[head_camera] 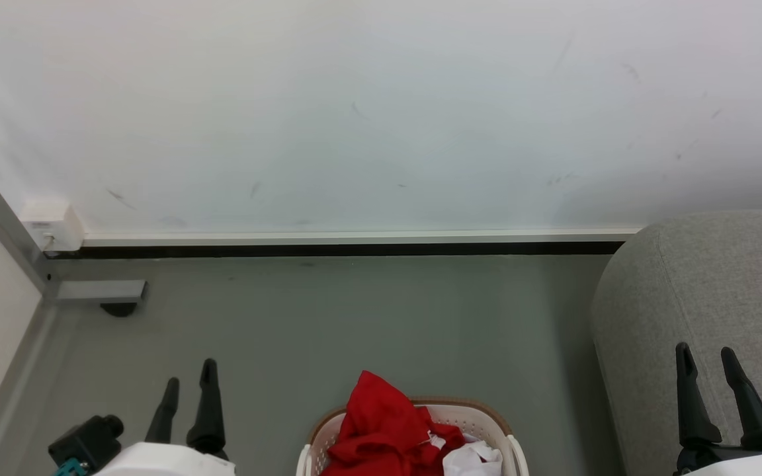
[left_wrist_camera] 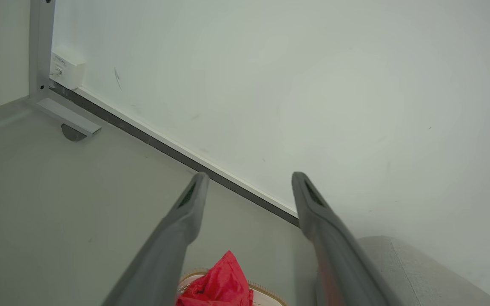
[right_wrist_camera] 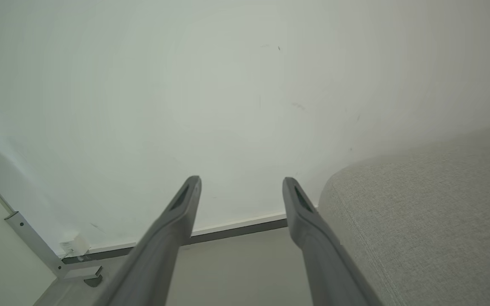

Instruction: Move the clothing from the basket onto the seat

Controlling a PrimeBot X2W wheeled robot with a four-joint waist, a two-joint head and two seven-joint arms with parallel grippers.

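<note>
The white basket with its tan rim stands on the floor at the bottom centre of the head view. Red and white clothing is heaped in it, a red peak sticking up. The grey seat fills the right side. My left gripper is open to the left of the basket, holding nothing. My right gripper is open in front of the seat, holding nothing. The left wrist view shows the left gripper spread wide above the clothing, with the seat at lower right. The right gripper stands open beside the seat.
A white wall with a dark skirting strip runs across the back. A grey metal post and foot and a small white box sit in the left corner. Grey floor lies between wall and basket.
</note>
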